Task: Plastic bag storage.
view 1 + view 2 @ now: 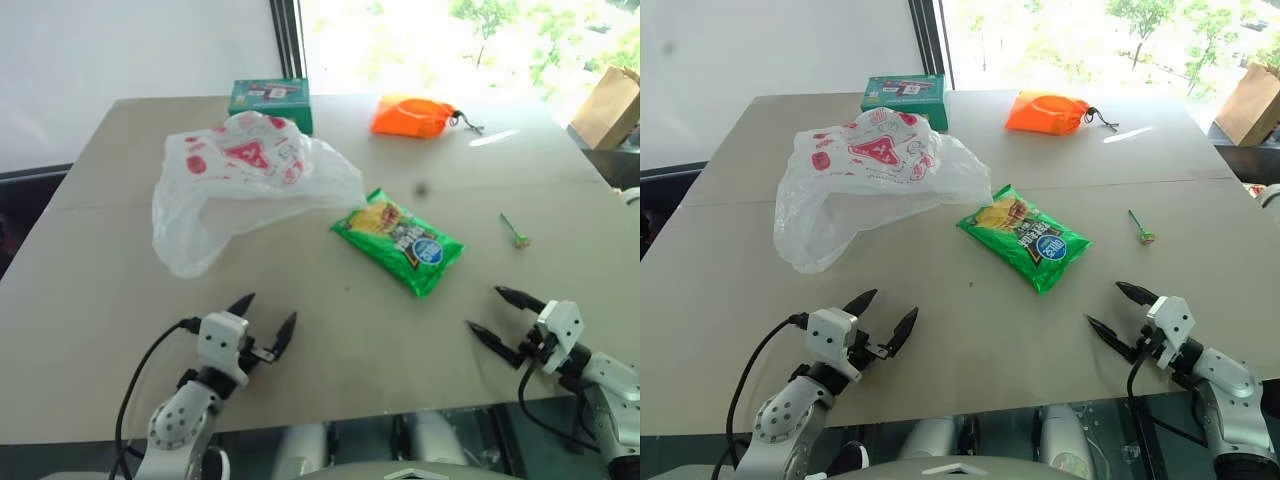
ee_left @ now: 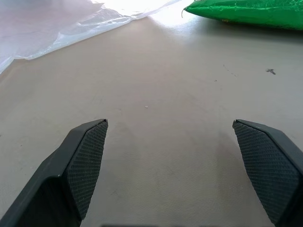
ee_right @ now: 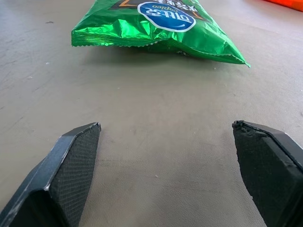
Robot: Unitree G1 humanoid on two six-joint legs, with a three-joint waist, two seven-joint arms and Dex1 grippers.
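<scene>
Your left gripper (image 1: pixel 268 320) has its 2 fingers spread wide, holding nothing, low over the table (image 1: pixel 110 290). Your right gripper (image 1: pixel 494 313) is just as wide and empty. Take the green packet (image 1: pixel 398 240) as your landmark: the plastic bag (image 1: pixel 240 180) lies just to its left, crumpled and nearly touching it. The left gripper sits nearer you than the packet, the right one to its right. Beyond it you see an orange pouch (image 1: pixel 412 115) and a green box (image 1: pixel 270 100).
</scene>
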